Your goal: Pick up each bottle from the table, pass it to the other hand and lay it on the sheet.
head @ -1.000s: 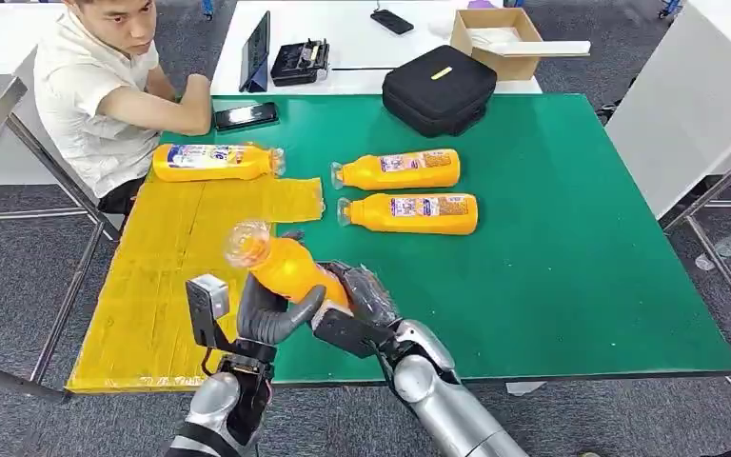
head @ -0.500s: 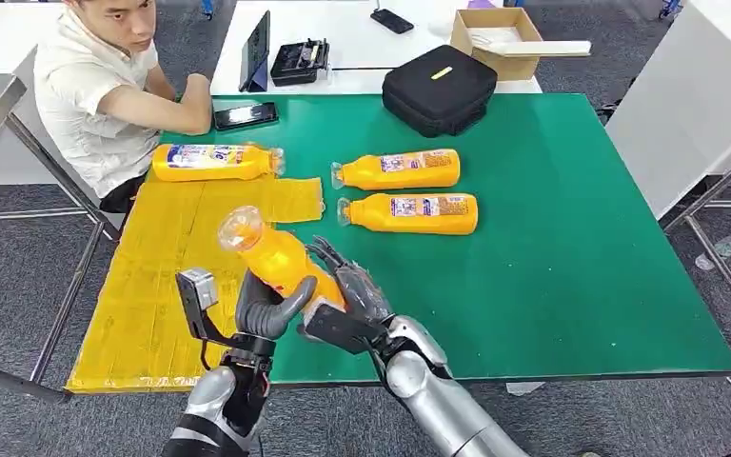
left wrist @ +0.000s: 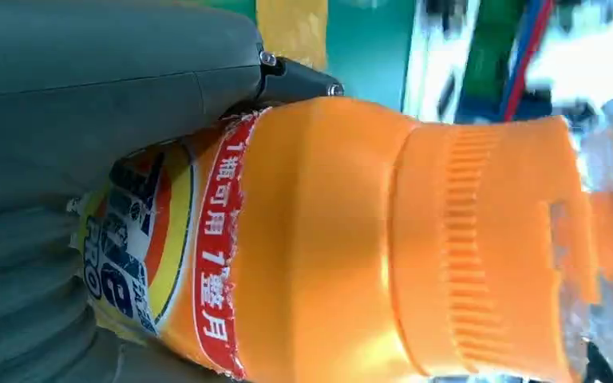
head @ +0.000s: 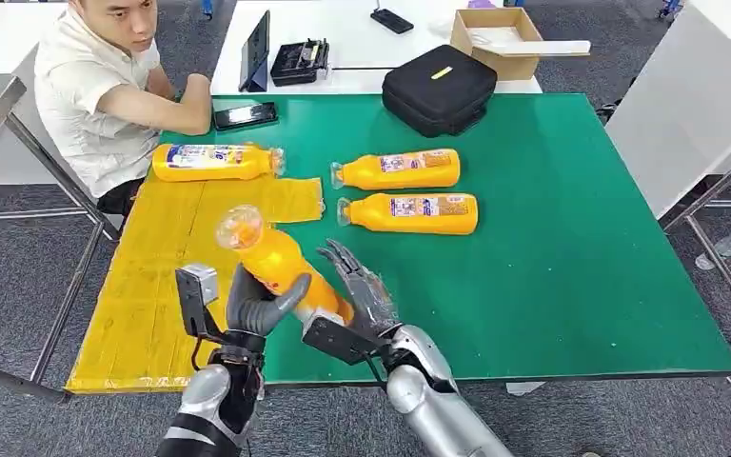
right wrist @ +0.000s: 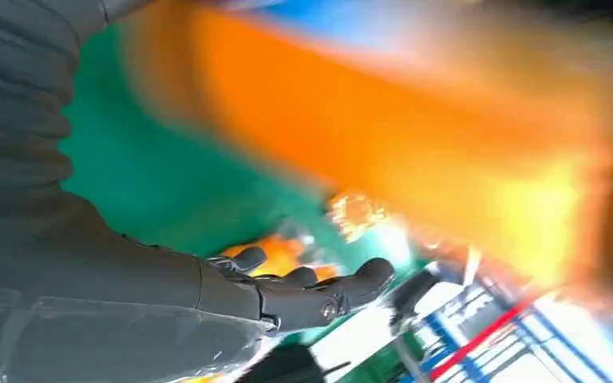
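Now we see the left hand (head: 259, 307) wrapped around the body of the bottle (head: 281, 267), holding it above the table's near edge with its cap tilted toward 11 o'clock, over the yellow sheet (head: 167, 286). Our right hand (head: 362, 290), at the bottle's 3 o'clock, has its fingers spread and grips nothing, presumably because the handover is done. Three bottles (head: 405, 190) wait on the green table (head: 552, 238).

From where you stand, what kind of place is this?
Probably an office or lab used for robot trials: grey carpet floor, folding work tables with a green table, and a person seated beside it, watching.
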Tool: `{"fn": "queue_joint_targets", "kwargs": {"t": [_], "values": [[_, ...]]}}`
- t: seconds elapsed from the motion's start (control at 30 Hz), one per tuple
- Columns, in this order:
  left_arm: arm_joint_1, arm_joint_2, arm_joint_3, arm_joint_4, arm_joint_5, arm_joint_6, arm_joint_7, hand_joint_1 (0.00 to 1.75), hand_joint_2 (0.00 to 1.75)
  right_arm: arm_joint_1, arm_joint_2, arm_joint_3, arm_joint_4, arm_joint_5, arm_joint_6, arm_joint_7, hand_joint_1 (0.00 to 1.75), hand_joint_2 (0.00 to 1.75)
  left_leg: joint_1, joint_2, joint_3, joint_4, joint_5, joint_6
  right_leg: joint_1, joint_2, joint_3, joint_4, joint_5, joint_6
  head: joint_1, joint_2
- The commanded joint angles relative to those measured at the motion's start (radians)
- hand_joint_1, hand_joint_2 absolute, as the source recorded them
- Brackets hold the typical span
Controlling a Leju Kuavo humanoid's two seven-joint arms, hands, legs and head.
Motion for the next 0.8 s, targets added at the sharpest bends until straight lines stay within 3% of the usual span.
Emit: {"fn": "queue_joint_targets", "kwargs": {"t": [0.03, 0.1, 0.37, 0.5, 0.8], "values": [[-0.023, 0.006, 0.099, -0.213, -0.931, 0.332, 0.055, 1.75, 1.75, 0.144, -0.011, -0.179, -0.145, 0.09, -0.018, 0.007, 0.0, 1.75, 0.001, -0.002, 0.0, 0.001, 0.0, 0.0, 0.002, -0.004, 0.001, 0.0, -0.001, -0.003, 0.0, 0.0], [-0.025, 0.007, 0.129, -0.265, -1.163, 0.305, 0.132, 1.75, 1.75, 0.144, -0.008, -0.196, -0.173, 0.091, -0.022, -0.001, 0.0, 1.75, 0.001, -0.002, 0.0, 0.002, -0.001, 0.0, 0.002, -0.004, 0.001, 0.001, -0.002, -0.003, 0.0, 0.0], [-0.067, 0.042, 0.17, -0.322, -1.428, 0.279, 0.194, 1.75, 1.75, 0.144, 0.008, -0.305, -0.222, 0.043, -0.049, -0.047, 0.0, 1.75, 0.0, 0.001, -0.001, 0.001, 0.0, 0.0, 0.001, 0.0, 0.0, 0.0, 0.0, -0.002, 0.0, 0.0], [-0.117, 0.103, 0.141, -0.176, -1.595, 0.251, 0.246, 1.75, 1.75, 0.123, 0.014, -0.331, -0.181, 0.022, -0.042, -0.079, 0.0, 1.75, 0.0, 0.0, 0.002, 0.0, 0.0, 0.0, 0.001, -0.001, 0.003, 0.0, 0.0, -0.004, 0.0, 0.0], [-0.156, 0.119, 0.123, -0.027, -1.626, 0.26, 0.257, 1.75, 1.75, 0.099, 0.02, -0.338, -0.137, 0.012, -0.042, -0.098, 0.0, 1.75, 0.0, 0.001, 0.004, -0.002, 0.0, 0.001, 0.001, -0.001, 0.005, -0.002, 0.0, -0.004, 0.0, 0.0]]}}
